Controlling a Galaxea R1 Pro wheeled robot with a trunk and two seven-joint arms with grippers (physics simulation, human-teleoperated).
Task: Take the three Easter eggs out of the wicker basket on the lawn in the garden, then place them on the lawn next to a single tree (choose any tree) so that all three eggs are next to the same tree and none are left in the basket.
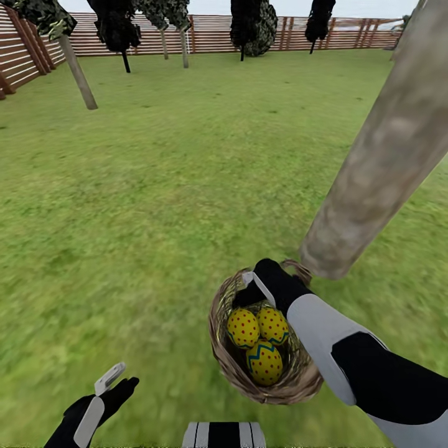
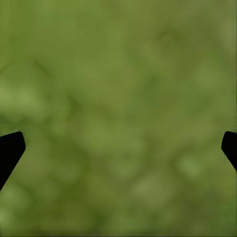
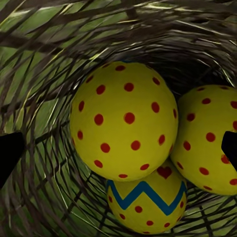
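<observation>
The wicker basket stands on the lawn just in front of me, close to the foot of a thick grey-brown tree. Three yellow Easter eggs lie inside it: two red-dotted ones and one with a blue zigzag. My right gripper reaches down over the basket's far rim. In the right wrist view it is open just above a dotted egg, with the weave all around. My left gripper hangs open over bare grass at the lower left.
A brown slatted fence closes off the garden at the back and left. A thin leaning trunk stands at the far left, and dark narrow trees line the fence. Open grass stretches ahead and to the left.
</observation>
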